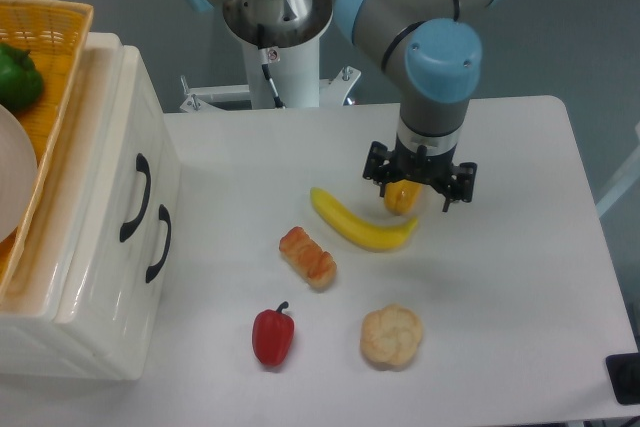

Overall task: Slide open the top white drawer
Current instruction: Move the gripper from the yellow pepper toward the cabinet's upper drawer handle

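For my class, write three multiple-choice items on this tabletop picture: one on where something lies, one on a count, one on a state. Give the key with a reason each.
1. Where does the red pepper lie?
A. in the basket
B. on the table, left of the pale bun
C. under the pincer

2. How many black handles show on the cabinet front?
A. one
B. two
C. four

3. What state is the top white drawer in?
A. closed
B. pulled halfway out
C. removed

Key: 1 B, the pepper rests on the table beside the bun. 2 B, one handle per drawer. 3 A, its front sits flush, and the pincer hangs far off above the banana.
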Robot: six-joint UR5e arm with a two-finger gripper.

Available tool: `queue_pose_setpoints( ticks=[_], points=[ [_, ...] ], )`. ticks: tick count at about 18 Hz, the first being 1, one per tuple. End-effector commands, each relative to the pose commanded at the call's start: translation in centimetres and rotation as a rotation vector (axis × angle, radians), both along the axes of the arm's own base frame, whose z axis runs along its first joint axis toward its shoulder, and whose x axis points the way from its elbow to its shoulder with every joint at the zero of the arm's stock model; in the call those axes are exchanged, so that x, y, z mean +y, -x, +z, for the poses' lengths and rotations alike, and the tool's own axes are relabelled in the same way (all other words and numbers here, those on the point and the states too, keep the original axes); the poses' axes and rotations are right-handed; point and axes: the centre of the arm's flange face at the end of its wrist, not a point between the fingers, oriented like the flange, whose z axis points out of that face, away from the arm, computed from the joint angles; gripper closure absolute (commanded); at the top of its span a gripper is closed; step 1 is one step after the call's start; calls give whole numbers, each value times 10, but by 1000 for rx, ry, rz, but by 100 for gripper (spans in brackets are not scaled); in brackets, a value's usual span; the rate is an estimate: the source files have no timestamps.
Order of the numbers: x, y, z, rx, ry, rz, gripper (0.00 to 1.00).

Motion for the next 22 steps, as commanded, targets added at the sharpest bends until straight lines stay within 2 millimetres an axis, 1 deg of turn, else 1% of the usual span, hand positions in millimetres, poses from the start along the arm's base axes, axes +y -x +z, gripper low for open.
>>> queue_pose_setpoints(
  ticks=[3, 7, 9, 12, 15, 19, 20, 22],
  points=[
    [17, -12, 8, 9, -18, 127, 0],
    [40, -43, 5, -1, -11, 129, 0],
    [51, -56, 6, -4, -20, 170, 0],
    [68, -78, 6, -53, -60, 191, 0],
    [76, -99, 6, -70, -61, 206, 0],
    [82, -112, 9, -126, -84, 218, 0],
    [83, -118, 16, -137, -94, 214, 0],
    [88, -129, 20, -161, -106, 230, 0]
  ],
)
